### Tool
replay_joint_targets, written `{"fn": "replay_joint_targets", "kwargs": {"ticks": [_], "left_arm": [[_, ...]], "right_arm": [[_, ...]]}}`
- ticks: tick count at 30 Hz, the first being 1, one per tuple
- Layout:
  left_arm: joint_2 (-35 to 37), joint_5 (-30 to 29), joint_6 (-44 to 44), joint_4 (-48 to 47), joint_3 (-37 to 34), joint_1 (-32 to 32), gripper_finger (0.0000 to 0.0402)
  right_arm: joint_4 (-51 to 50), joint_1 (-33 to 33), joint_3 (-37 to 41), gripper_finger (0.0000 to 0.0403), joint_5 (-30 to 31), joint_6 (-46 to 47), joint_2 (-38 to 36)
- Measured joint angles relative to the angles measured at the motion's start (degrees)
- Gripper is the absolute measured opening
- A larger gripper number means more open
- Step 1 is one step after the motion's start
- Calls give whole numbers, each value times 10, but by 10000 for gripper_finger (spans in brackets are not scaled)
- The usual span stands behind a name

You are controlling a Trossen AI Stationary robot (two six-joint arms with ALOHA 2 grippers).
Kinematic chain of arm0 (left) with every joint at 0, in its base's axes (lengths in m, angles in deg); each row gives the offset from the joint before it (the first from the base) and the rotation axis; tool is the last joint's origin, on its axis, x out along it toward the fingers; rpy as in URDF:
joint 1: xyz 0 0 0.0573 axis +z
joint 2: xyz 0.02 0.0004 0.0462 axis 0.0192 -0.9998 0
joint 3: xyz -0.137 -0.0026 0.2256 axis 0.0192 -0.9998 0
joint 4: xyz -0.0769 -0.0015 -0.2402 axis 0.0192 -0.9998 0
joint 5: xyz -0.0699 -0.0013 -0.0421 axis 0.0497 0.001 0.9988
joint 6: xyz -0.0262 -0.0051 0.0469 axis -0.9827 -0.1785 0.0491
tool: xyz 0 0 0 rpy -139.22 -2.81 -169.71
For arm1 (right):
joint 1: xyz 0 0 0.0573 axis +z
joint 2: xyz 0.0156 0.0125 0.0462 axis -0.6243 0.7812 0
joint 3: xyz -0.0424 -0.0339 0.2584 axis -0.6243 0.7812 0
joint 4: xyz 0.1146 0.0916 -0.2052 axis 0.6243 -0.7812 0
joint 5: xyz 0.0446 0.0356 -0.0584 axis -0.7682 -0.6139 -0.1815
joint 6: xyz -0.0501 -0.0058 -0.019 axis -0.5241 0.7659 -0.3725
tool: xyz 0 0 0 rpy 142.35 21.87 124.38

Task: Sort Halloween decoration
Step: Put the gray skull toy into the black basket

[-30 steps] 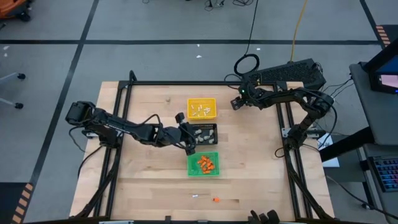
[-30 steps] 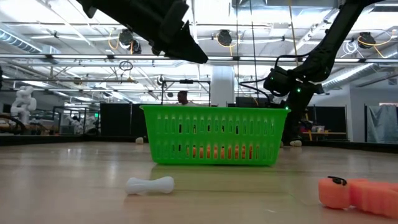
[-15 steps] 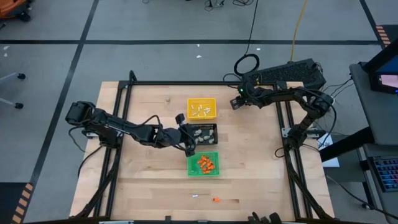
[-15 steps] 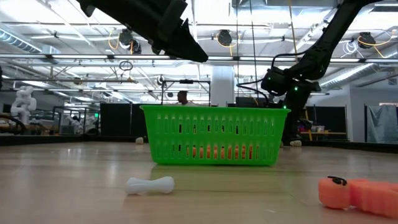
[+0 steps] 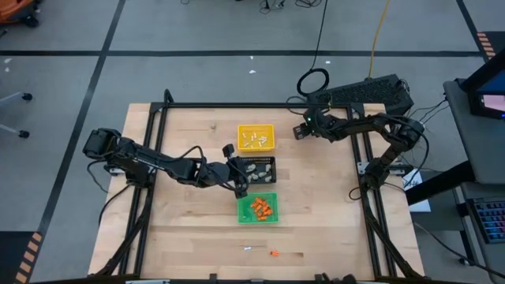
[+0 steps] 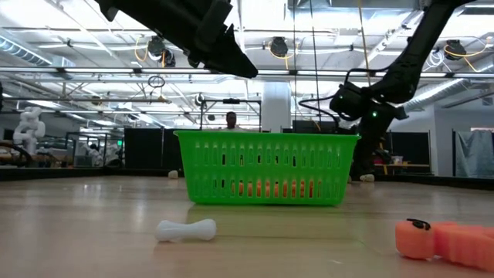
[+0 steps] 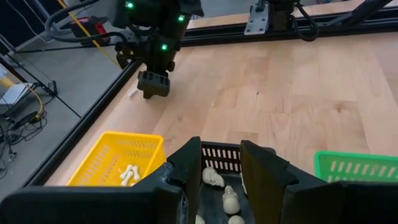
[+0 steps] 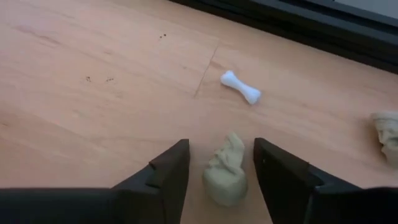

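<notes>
No brand, label or legible writing shows on the trays, the pieces or my arms.

My left arm reaches from the table's left edge toward the middle, stretched low and nearly level. My left gripper [image 5: 240, 180] hangs over the left end of the black tray [image 5: 268, 168], just above the near corner of the green tray [image 5: 258, 218]. Its fingers [image 7: 189, 163] stand apart with a clear gap and nothing between them. Through that gap the left wrist view shows beige-grey skulls [image 7: 213, 178] lying in the black tray [image 7: 219, 151].

My right arm comes in from the table's right edge, folded at the elbow, with its forearm running toward the yellow tray. My right gripper [image 5: 299, 132] is low over bare wood, right of the yellow tray [image 5: 256, 127]. Its fingers [image 8: 169, 174] are spread, one on each side of a beige-grey skull [image 8: 227, 170] that lies on the table; I cannot tell whether they touch it. A white bone [image 8: 240, 86] lies just beyond it, and another beige-grey lump [image 8: 387, 132] lies off to one side.

White bones [image 5: 252, 140] lie in the yellow tray, and orange pieces [image 5: 262, 207] lie in the green tray. Near the table's front edge, a white bone [image 6: 186, 229] and an orange piece [image 6: 444, 240] lie loose and apart.
</notes>
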Motion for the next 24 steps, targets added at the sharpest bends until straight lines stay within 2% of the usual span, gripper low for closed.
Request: {"fn": "replay_joint_targets", "kwargs": {"ticks": [4, 14, 24], "left_arm": [[0, 0, 1, -1, 0, 0, 113], [0, 0, 3, -1, 0, 0, 113], [0, 0, 3, -1, 0, 0, 113]], "right_arm": [[18, 15, 7, 161, 7, 11, -1], [15, 63, 8, 156, 85, 29, 0], [-3, 72, 8, 84, 86, 46, -1]]}}
